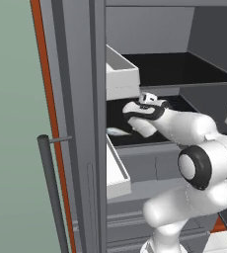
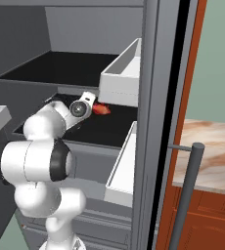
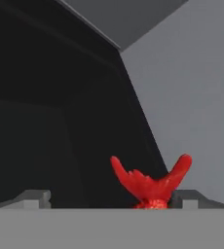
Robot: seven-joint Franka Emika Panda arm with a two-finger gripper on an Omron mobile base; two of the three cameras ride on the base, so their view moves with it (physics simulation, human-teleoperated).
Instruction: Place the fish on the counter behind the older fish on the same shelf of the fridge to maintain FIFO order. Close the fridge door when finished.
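My gripper (image 3: pixel 111 200) reaches deep into the middle shelf (image 2: pixel 92 133) of the open fridge (image 1: pixel 150 44), and it is open, with its fingertips (image 3: pixel 33 197) far apart. The red-orange fish (image 3: pixel 150 187) lies between them, close to the right tip, with its forked tail pointing away. From the right base, the fish (image 2: pixel 102 109) rests on the dark shelf floor just past the gripper (image 2: pixel 93 102). The pale older fish (image 1: pixel 118 132) lies near the shelf's (image 1: pixel 145 147) front left corner, nearer the front than the hand (image 1: pixel 146 101). The marbled counter (image 2: pixel 212 146) lies right of the fridge.
A grey door panel stands open on each side: one (image 1: pixel 81 148) with a bar handle (image 1: pixel 51 197) and white bins (image 1: pixel 120 74), the other (image 2: pixel 156 122) with a handle (image 2: pixel 188 195) and bins (image 2: pixel 122 78). The upper shelf (image 2: pixel 56 66) sits just over my arm.
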